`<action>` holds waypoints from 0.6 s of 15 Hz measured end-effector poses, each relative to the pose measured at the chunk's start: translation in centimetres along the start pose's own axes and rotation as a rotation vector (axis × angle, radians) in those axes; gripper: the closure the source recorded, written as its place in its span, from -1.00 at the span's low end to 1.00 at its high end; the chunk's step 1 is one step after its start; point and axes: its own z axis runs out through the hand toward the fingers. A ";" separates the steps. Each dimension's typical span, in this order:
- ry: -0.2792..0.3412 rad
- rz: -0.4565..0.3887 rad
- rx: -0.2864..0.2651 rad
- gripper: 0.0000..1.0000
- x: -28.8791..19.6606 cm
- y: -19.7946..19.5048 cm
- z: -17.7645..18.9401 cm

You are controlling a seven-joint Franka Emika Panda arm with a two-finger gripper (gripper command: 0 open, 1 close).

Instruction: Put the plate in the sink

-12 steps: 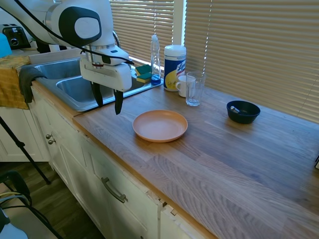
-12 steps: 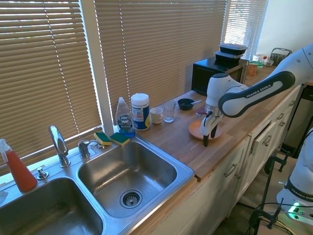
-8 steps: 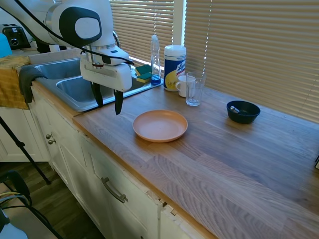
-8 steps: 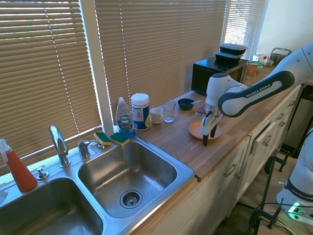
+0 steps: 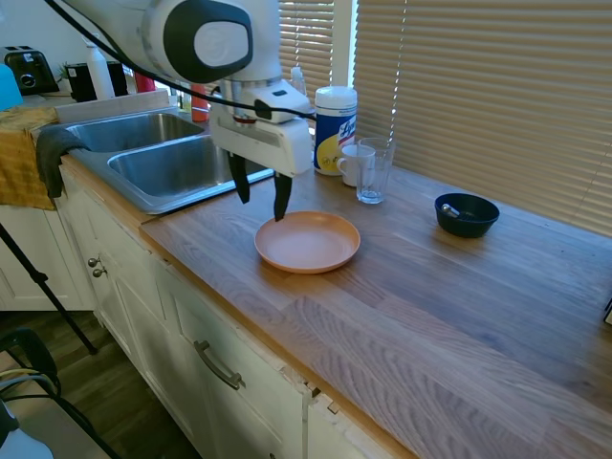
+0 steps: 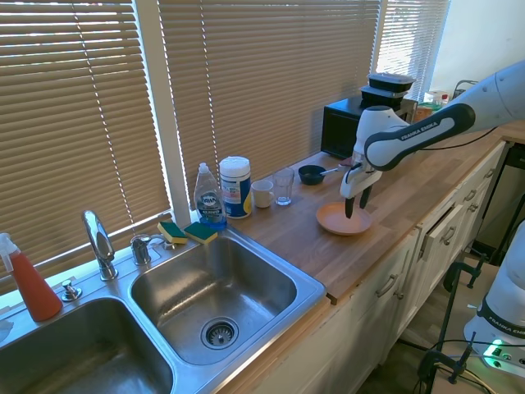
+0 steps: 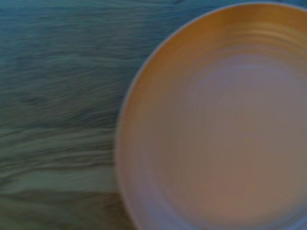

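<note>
Claw hangs open, its two dark fingers apart and pointing down, holding nothing, above the sink-side rim of the plate. From the opposite camera my claw shows over the plate with clear air between fingertips and rim. Plate lies flat on the wooden counter, open face up, rim level all round; being round, it has no long axis to record. It sits between the sink and the small dark bowl, apart from both, near the counter's front edge. Wrist camera is blurred but shows the plate filling most of its field, curved rim against wood grain, so I am over the rim rather than the centre. Behind the plate stand a clear glass, a white mug touching or just beside it, and a wipes canister. In the opposite view a dish soap bottle and two sponges sit on the sink's back ledge, beside the faucet. Change since the earlier frames: my claw was over the counter edge next to the sink basin, well short of the plate; it has now moved along the counter to the plate. Fingers equally spread in both. Plate, bowl, glass unchanged in position.
</note>
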 end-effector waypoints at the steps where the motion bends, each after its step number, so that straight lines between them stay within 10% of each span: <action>1: -0.005 0.025 -0.005 -1.00 1.6 0.6 0.5; 9: -0.071 0.150 -0.007 -1.00 10.3 3.6 5.5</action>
